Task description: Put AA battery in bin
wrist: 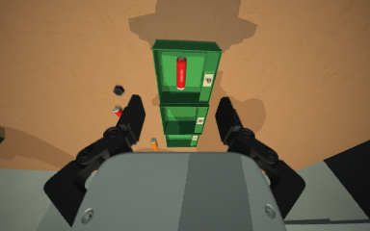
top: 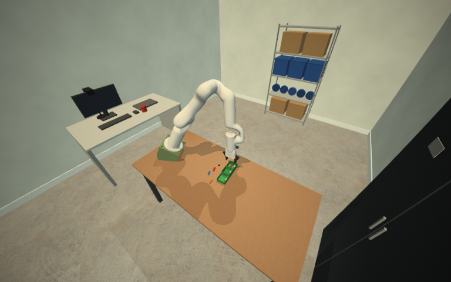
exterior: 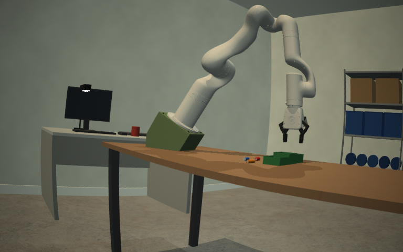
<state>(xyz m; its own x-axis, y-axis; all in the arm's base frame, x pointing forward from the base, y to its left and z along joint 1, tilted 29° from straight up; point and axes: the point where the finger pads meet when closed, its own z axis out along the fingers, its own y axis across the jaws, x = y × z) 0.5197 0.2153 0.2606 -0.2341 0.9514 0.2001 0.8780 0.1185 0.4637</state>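
Note:
A row of three green bins (top: 222, 177) (exterior: 282, 159) (wrist: 157, 72) stands on the table. A red AA battery (wrist: 180, 72) (top: 231, 165) lies flat in the end bin farthest from the arm's base. That bin has a small white label (wrist: 208, 80), too small to read. My gripper (top: 230, 157) (exterior: 293, 140) (wrist: 180, 105) is open and empty, hanging a little above this bin. A second red battery (wrist: 117, 111) (top: 214, 168) (exterior: 257, 158) lies on the table left of the bins.
A black nut (wrist: 118, 89) (top: 218, 164), an orange cell (wrist: 154, 143) (top: 211, 180) (exterior: 251, 160) and a blue cell (top: 208, 173) (exterior: 245, 158) lie on the table beside the bins. The arm's green base (top: 170, 152) stands midway along the table's short edge.

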